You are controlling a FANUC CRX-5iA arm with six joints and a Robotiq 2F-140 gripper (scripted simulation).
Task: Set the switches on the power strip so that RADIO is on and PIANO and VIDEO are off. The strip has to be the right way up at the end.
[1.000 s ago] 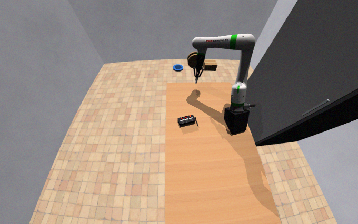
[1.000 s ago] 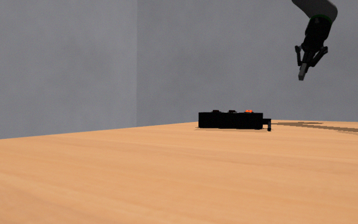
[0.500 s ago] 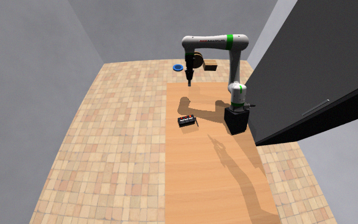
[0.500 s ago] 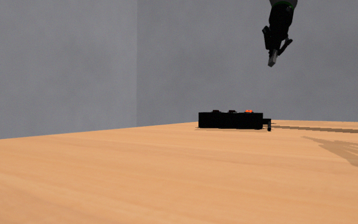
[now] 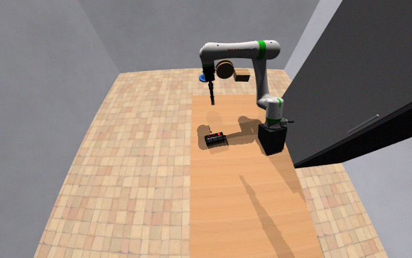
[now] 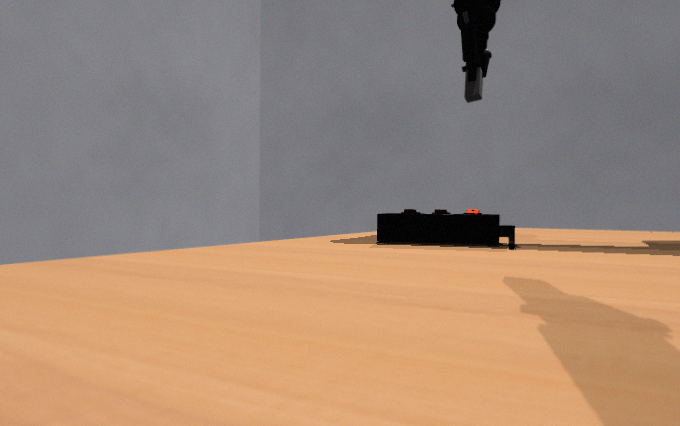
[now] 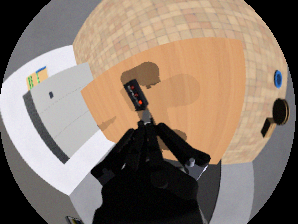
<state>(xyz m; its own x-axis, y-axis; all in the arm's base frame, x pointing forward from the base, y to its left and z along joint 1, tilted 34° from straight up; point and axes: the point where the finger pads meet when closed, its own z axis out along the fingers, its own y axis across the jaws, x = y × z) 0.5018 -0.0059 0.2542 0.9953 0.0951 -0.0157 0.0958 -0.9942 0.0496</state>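
A black power strip (image 5: 215, 139) (image 6: 437, 228) (image 7: 136, 95) lies on the wooden table (image 5: 243, 194) with its switch side up. It carries three rocker switches in a row. In the side view the rightmost switch (image 6: 471, 211) glows orange and the other two look dark. The labels are too small to read. My gripper (image 5: 212, 102) (image 6: 473, 95) (image 7: 147, 115) is shut and empty. It points straight down and hangs high above the strip.
The arm's black base (image 5: 272, 138) stands on the table to the right of the strip. A dark cabinet (image 5: 349, 76) fills the right side. On the tiled floor at the back lie a blue disc (image 5: 201, 77), a round wooden object (image 5: 224, 69) and a brown box (image 5: 242, 76).
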